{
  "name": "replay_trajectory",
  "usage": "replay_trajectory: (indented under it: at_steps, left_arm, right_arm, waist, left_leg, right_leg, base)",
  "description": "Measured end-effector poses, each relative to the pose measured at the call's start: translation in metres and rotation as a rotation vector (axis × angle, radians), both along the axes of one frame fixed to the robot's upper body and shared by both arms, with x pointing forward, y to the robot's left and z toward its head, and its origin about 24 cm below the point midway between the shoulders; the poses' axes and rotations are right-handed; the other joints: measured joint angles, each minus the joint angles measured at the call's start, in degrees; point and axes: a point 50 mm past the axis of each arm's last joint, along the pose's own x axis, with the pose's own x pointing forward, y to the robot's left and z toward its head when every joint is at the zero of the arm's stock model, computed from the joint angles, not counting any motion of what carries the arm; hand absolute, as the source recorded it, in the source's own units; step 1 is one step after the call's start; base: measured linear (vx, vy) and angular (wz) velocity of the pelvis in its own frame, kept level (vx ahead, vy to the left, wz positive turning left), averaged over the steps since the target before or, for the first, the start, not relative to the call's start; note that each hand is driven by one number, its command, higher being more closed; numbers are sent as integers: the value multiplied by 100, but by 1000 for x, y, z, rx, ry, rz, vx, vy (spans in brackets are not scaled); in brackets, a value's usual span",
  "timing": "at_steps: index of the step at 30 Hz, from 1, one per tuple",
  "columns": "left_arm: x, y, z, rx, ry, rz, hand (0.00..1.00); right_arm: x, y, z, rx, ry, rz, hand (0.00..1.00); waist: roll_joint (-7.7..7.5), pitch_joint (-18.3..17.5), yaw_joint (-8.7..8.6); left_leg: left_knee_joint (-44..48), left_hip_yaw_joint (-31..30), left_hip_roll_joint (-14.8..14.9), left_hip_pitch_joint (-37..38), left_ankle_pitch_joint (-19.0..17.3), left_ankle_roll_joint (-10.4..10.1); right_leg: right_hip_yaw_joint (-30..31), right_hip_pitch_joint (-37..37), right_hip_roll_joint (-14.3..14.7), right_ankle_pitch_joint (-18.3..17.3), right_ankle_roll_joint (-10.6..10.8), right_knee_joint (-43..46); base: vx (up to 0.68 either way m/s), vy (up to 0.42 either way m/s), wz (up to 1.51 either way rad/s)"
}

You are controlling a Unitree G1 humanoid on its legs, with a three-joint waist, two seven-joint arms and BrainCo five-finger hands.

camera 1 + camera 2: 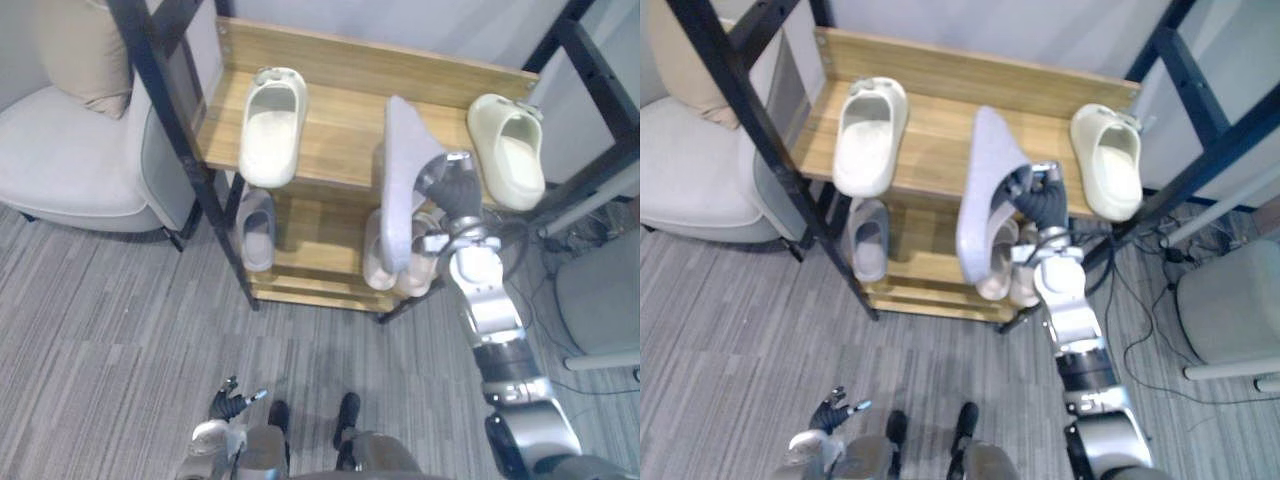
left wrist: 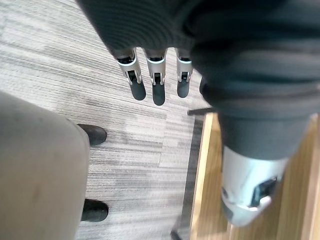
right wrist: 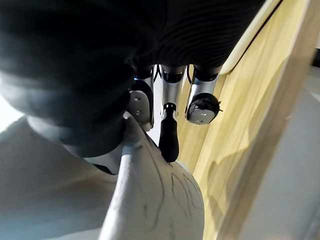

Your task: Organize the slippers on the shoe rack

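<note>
My right hand (image 1: 456,192) is shut on a grey slipper (image 1: 400,178), held up on its edge above the front middle of the wooden shoe rack's top shelf (image 1: 340,135). In the right wrist view its fingers (image 3: 168,135) curl onto the grey slipper (image 3: 155,200) beside the shelf board (image 3: 240,125). A cream slipper (image 1: 272,125) lies at the shelf's left, and another cream slipper (image 1: 510,150) at its right overhangs the front edge. On a lower shelf sit a second grey slipper (image 1: 257,230) and a beige pair (image 1: 372,262). My left hand (image 1: 232,405) hangs low, open and holding nothing.
A grey armchair (image 1: 70,150) with a cushion stands left of the rack. Black metal frame bars (image 1: 170,110) cross the rack's left and right sides. A pale stool (image 1: 600,300) and cables lie on the striped carpet at the right.
</note>
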Motion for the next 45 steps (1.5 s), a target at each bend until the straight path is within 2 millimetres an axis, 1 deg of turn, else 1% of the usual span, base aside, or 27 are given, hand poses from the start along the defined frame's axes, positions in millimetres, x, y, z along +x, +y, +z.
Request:
replay_trajectory:
  at_steps: [3, 5, 8, 11, 15, 17, 19, 21, 23, 24, 25, 26, 27, 28, 29, 30, 32, 33, 35, 36, 37, 38, 40, 41, 43, 44, 45]
  left_arm:
    - [-6, -3, -3, -11, 24, -10, 0]
    - [-9, -4, -5, -16, 34, -17, 0]
    - [-12, -6, -7, -13, 48, -32, 0]
    - [-13, -7, -7, -13, 54, -36, 0]
    - [-13, -8, -8, -8, 60, -54, 0]
    - [-12, -8, -7, -3, 55, -63, 0]
    - [2, -13, -3, -10, 18, -78, 0]
    - [18, -14, 3, -7, -34, -88, 0]
    - [36, -13, 12, -5, -92, -88, 0]
    - [39, -13, 14, -8, -105, -83, 0]
    - [46, -11, 19, -16, -147, -61, 0]
    - [51, -8, 24, -8, -175, -55, 0]
    - [53, -6, 25, -1, -180, -54, 0]
    - [52, 1, 25, 24, -175, -50, 0]
    - [47, 8, 22, 46, -140, -38, 0]
    - [45, 9, 21, 50, -133, -32, 0]
    - [41, 11, 18, 52, -112, 3, 0]
    - [41, 11, 18, 49, -109, 8, 0]
    - [39, 8, 16, 43, -100, 24, 0]
    - [39, 8, 16, 43, -100, 26, 0]
    - [41, 7, 16, 43, -105, 26, 0]
    - [41, 6, 17, 43, -108, 26, 0]
    - [44, 3, 18, 28, -120, 34, 0]
    - [44, 2, 18, 26, -122, 35, 0]
    - [47, -5, 19, 10, -137, 51, 0]
    - [47, -6, 19, 8, -139, 53, 0]
    - [49, -9, 20, 0, -149, 52, 0]
  right_arm:
    - [-10, 9, -13, -26, 29, 68, 100]
    - [-17, 20, -30, -51, 93, 141, 100]
    - [-32, 36, -45, -69, 139, 242, 100]
    - [-41, 45, -56, -67, 183, 313, 100]
    - [-53, 62, -79, -89, 276, 417, 100]
    - [-55, 69, -90, -111, 323, 449, 100]
    - [-51, 74, -95, -185, 334, 467, 100]
    - [-39, 78, -87, -229, 308, 474, 100]
    - [-23, 82, -74, -289, 257, 457, 100]
    - [-21, 82, -72, -299, 248, 449, 100]
    - [-12, 83, -64, -342, 217, 423, 100]
    - [-6, 85, -57, -360, 191, 410, 100]
    - [-4, 85, -54, -375, 180, 402, 100]
    - [4, 86, -44, -396, 146, 379, 100]
    - [11, 84, -36, -420, 123, 351, 100]
    - [14, 82, -33, -435, 114, 335, 100]
    - [34, 69, -17, -503, 86, 239, 100]
    - [38, 67, -12, -511, 79, 219, 100]
    - [54, 59, 16, -553, 11, 128, 100]
    - [57, 58, 24, -567, -13, 105, 100]
    - [61, 53, 40, -567, -53, 60, 100]
    - [62, 51, 44, -564, -63, 49, 100]
    - [71, 39, 75, -557, -124, -47, 100]
    - [73, 38, 80, -557, -133, -62, 100]
    - [77, 32, 100, -582, -180, -147, 100]
    - [77, 32, 102, -580, -186, -154, 100]
    - [77, 32, 108, -575, -204, -171, 100]
  waist:
    - [82, -157, -16]
    - [124, -216, -17]
    - [170, -323, -15]
    - [192, -361, -15]
    - [212, -396, -7]
    - [253, -364, 7]
    - [419, -100, 38]
    - [502, 246, 62]
    - [533, 549, 120]
    - [546, 598, 157]
    - [558, 740, 296]
    - [533, 847, 331]
    - [534, 875, 331]
    - [598, 998, 327]
    - [598, 1045, 316]
    - [587, 1051, 322]
    - [592, 1115, 363]
    - [597, 1147, 385]
    - [647, 1240, 474]
    - [668, 1252, 494]
    - [725, 1282, 514]
    - [742, 1296, 521]
    - [765, 1309, 639]
    - [775, 1317, 660]
    - [843, 1356, 770]
    - [844, 1357, 785]
    - [845, 1359, 853]
  left_leg:
    - [-1, 17, 17, 56, -23, -23]
    - [-6, 15, 34, 198, -54, -41]
    - [-9, 14, 38, 193, -55, -43]
    - [-9, 5, 34, 193, -54, -41]
    - [-4, -130, 21, 227, -47, -38]
    - [167, -157, 34, 119, -80, -31]
    - [1306, -256, 80, -531, -552, -11]
    - [2079, -270, 116, -995, -857, 11]
    - [2799, -225, 183, -1488, -1158, 31]
    - [2926, -196, 220, -1580, -1221, 36]
    - [3268, -92, 324, -1828, -1400, 83]
    - [3600, -52, 352, -2046, -1553, 71]
    - [3737, -50, 368, -2135, -1612, 78]
    - [4106, -85, 454, -2354, -1760, 51]
    - [4417, -126, 501, -2658, -1858, 30]
    - [4545, -140, 516, -2805, -1897, 3]
    - [5176, -239, 544, -3342, -2073, -65]
    - [5300, -249, 553, -3426, -2115, -72]
    - [5796, -309, 590, -3862, -2270, -106]
    - [5900, -332, 592, -3975, -2303, -107]
    - [6155, -394, 599, -4224, -2343, -92]
    - [6206, -404, 598, -4275, -2355, -90]
    - [6607, -459, 573, -4805, -2438, -89]
    - [6660, -465, 569, -4869, -2447, -92]
    - [6937, -531, 529, -5271, -2482, -93]
    - [6964, -534, 521, -5321, -2482, -92]
    - [7037, -528, 509, -5478, -2488, -80]
  right_leg:
    - [49, 34, 21, 0, 0, -16]
    - [58, 197, 42, -2, 0, -74]
    - [54, 191, 43, -7, -2, -74]
    - [37, 194, 37, -7, -1, -74]
    - [-107, 291, 20, -63, -8, -42]
    - [-180, 128, -27, -247, -41, 321]
    - [-245, -453, -148, -759, -66, 1462]
    - [-230, -908, -223, -1099, -88, 2305]
    - [-185, -1412, -281, -1454, -121, 2998]
    - [-185, -1497, -284, -1493, -141, 3114]
    - [-246, -1778, -356, -1635, -167, 3588]
    - [-370, -1932, -523, -1892, -149, 4171]
    - [-403, -1962, -553, -2073, -178, 4267]
    - [-514, -2147, -579, -2203, -213, 4499]
    - [-569, -2426, -619, -2322, -266, 4804]
    - [-585, -2554, -642, -2384, -282, 4936]
    - [-651, -3053, -770, -2648, -408, 5627]
    - [-659, -3132, -797, -2707, -436, 5750]
    - [-754, -3507, -920, -2925, -517, 6261]
    - [-806, -3585, -963, -2970, -539, 6363]
    - [-877, -3756, -1019, -3061, -553, 6586]
    - [-894, -3787, -1038, -3082, -564, 6632]
    - [-949, -4246, -1197, -3245, -612, 7085]
    - [-951, -4304, -1218, -3263, -616, 7140]
    - [-1010, -4638, -1337, -3375, -597, 7421]
    - [-1020, -4673, -1360, -3385, -606, 7454]
    - [-1023, -4830, -1418, -3396, -611, 7548]
  base:
    - [8, -1, -10]
    - [2, -3, -2]
    - [0, 0, 0]
    - [-4, 4, 2]
    - [-7, 4, 18]
    - [-42, 8, 23]
    - [-110, 47, 24]
    - [-152, 53, 8]
    - [-205, 59, -7]
    - [-192, 56, -36]
    - [-147, 30, -41]
    - [-158, 20, -36]
    - [-114, -4, -17]
    - [-50, -20, -7]
    - [-39, -10, -5]
    - [-40, -29, 9]
    - [-35, -44, 14]
    - [-28, -45, 11]
    - [-40, -38, 10]
    - [-46, -27, 18]
    - [-43, -15, 18]
    - [-64, -12, 26]
    - [-71, -4, 18]
    - [-96, 8, 10]
    - [-89, 24, 10]
    - [-45, 26, 6]
    - [-33, 23, 3]
